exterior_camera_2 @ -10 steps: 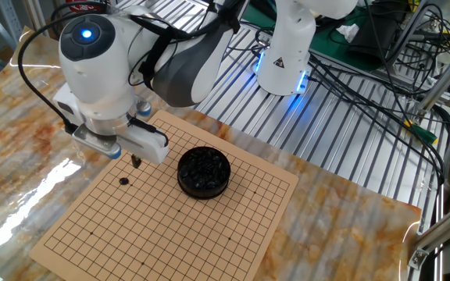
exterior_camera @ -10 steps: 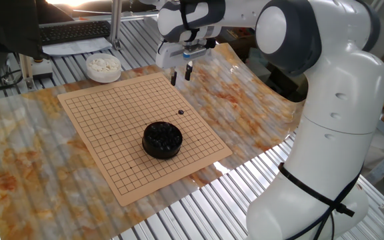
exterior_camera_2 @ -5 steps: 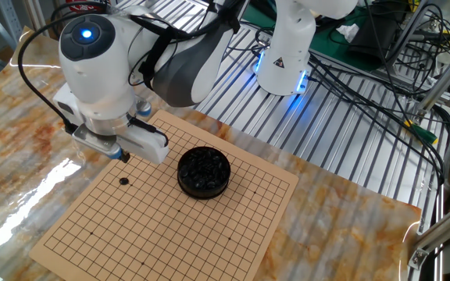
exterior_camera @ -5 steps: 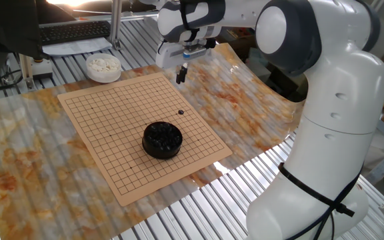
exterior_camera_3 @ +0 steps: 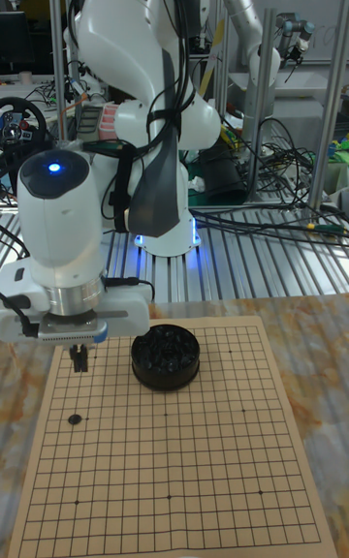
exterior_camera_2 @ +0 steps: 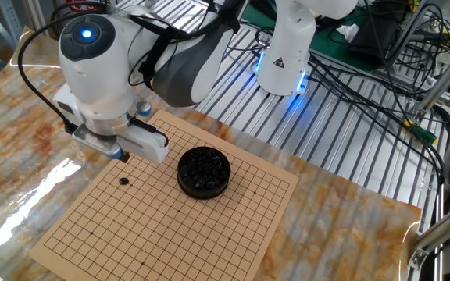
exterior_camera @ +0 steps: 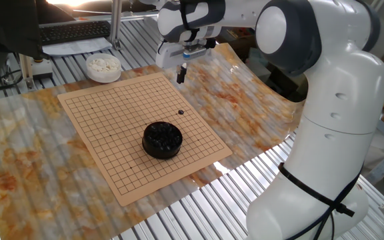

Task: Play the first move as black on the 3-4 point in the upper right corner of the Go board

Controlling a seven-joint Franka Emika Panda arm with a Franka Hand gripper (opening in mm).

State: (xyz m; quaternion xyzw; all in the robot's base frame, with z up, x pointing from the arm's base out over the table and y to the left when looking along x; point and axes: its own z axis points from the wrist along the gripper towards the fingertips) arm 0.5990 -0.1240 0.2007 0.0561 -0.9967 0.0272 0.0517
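A robot arm hovers over a Go board (exterior_camera: 105, 143) bearing one black stone (exterior_camera: 181, 113).

The gripper (exterior_camera: 181, 74) hangs above the board's edge with its fingers pressed together, holding nothing. The stone lies alone on a grid crossing, at about one o'clock from the black bowl (exterior_camera: 162, 140) of stones.

Board (exterior_camera: 112, 143): matt tan wood, thin black grid lines. Stone (exterior_camera: 181, 113): glossy black. Bowl (exterior_camera: 162, 140): matt black. Surface (exterior_camera: 19, 160): glossy marbled sheet over ribbed metal. Arm (exterior_camera: 332, 100): smooth, glossy white plastic.
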